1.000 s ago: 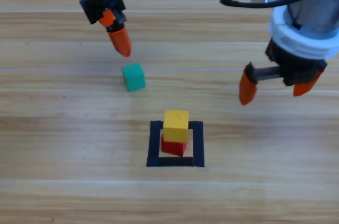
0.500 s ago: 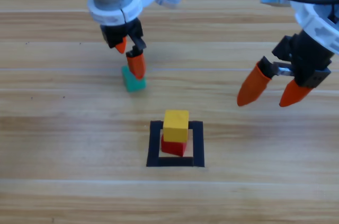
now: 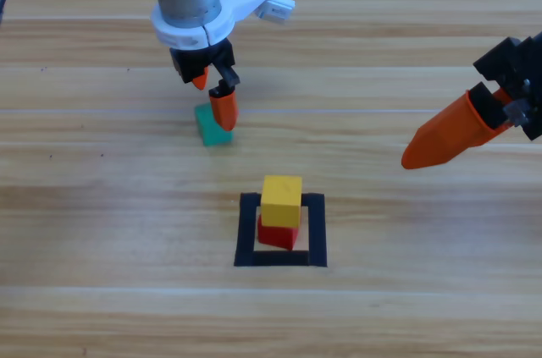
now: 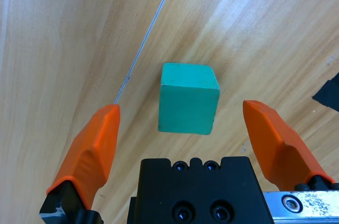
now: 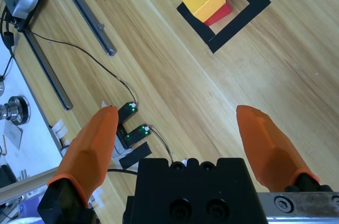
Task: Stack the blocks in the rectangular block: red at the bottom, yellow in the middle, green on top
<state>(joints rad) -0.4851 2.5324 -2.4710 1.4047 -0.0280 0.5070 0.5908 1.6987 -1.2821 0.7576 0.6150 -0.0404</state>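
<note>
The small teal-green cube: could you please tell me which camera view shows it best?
The left wrist view: the small teal-green cube sits whole and unobstructed on the wood between the open left gripper. The high view shows it partly hidden behind that gripper's jaw. The right wrist view does not show it.

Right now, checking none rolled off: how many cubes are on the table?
3: red cube inside the tape square, yellow cube atop it, green cube between the open left gripper.

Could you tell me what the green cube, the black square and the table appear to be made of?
Green cube: probably painted wood or foam, matte, no glare. Black square: likely flat tape stuck down. Table: wood or wood-look laminate, with visible grain.
</note>
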